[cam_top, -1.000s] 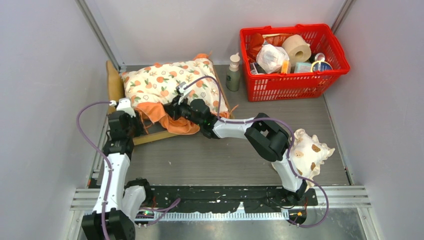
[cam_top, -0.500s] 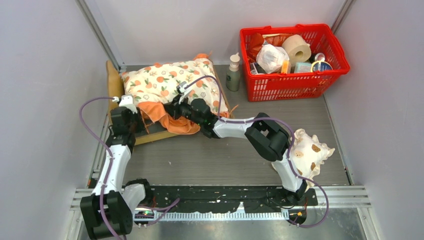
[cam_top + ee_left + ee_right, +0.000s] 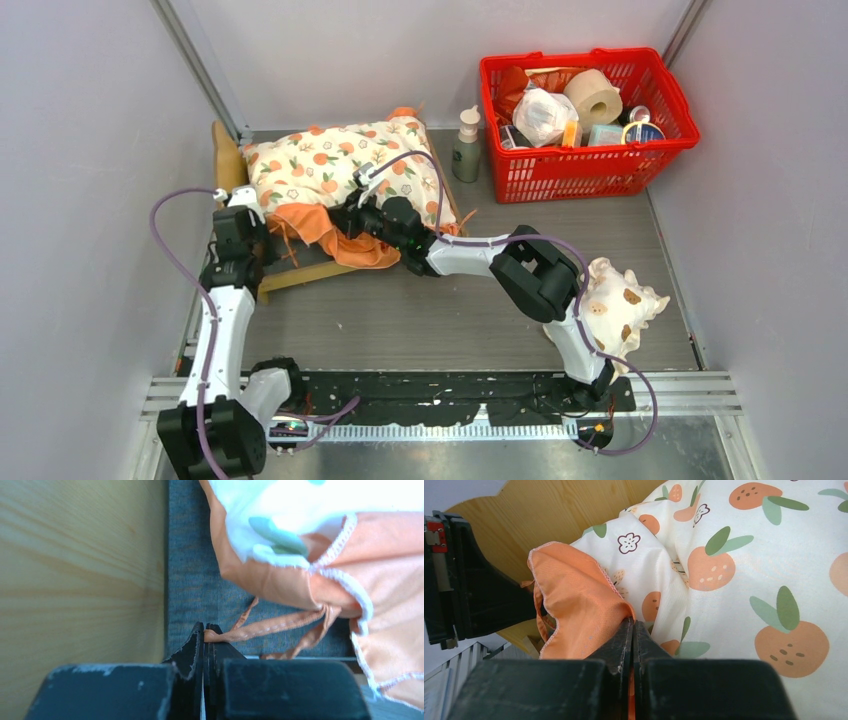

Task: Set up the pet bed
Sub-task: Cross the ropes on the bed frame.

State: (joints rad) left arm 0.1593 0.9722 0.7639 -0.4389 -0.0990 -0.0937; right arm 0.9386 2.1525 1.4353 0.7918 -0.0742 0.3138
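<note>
The pet bed [image 3: 305, 275] is a light-wood frame at the back left, its wavy headboard [image 3: 228, 165] toward the left wall. The cream orange-print cushion [image 3: 340, 170] lies on it, with the orange ruffle bunched at the near edge. In the left wrist view my left gripper [image 3: 208, 630] is shut on a thin orange tie ribbon [image 3: 280, 626] over the bed's dark-grey base [image 3: 195, 580], beside the wood [image 3: 75, 570]. My right gripper [image 3: 634, 625] is shut on the cushion's orange ruffle [image 3: 574, 610]. From above, the left gripper [image 3: 262, 225] and the right gripper [image 3: 350, 222] flank the ruffle.
A red basket [image 3: 585, 110] full of several items stands at the back right, with a pump bottle [image 3: 466, 145] beside it. A small cream frilled pillow [image 3: 615, 305] with brown spots lies at the right, next to the right arm. Walls close in on both sides.
My left gripper has moved a little to the left and closed on the orange tie ribbon. The right arm and the cushion have not moved.
</note>
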